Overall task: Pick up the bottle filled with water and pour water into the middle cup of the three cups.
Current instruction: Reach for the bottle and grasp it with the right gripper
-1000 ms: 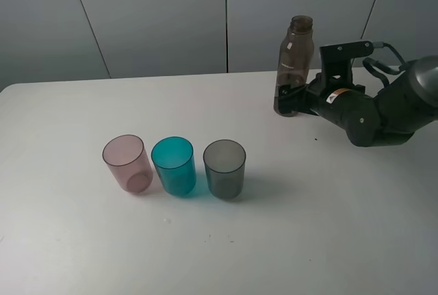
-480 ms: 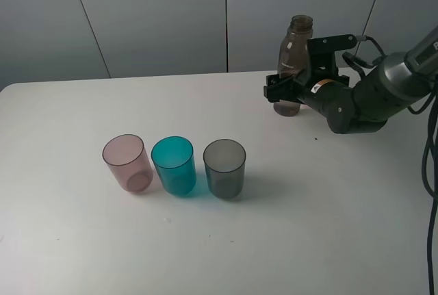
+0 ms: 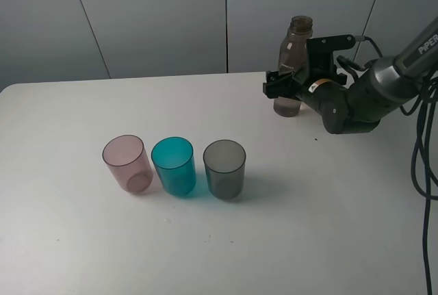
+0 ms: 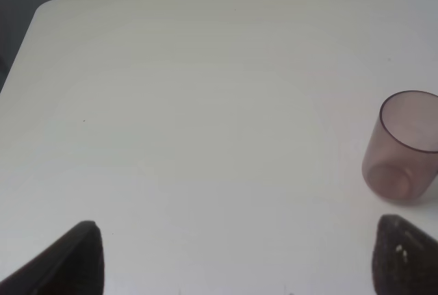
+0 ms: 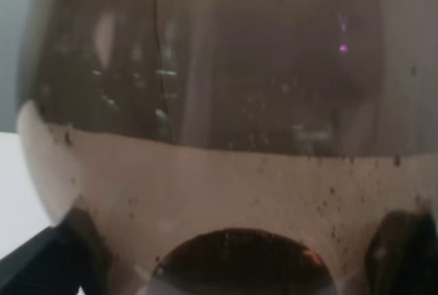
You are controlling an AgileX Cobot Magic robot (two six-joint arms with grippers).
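The bottle (image 3: 298, 48) stands upper right, with the right gripper (image 3: 282, 86) straddling its lower half. Honestly can't tell if it's clamped. With no cap, a loose grip or a tilt on the way to the middle cup (image 3: 174, 163), lower left of centre, probably spills water.

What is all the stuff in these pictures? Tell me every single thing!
bottle: one, smoky brown, standing at the table's far right.
pink cup: one, pale pink, left end of the row.
teal cup: one, teal-blue, middle of the row.
grey cup: one, smoky grey, right end of the row.
table: one, white, under everything.
wall: grey panels, behind the table.
cables: black, right edge.
right gripper: one, black, jaws either side of the bottle.
left gripper: one, black, open, near the pink cup.
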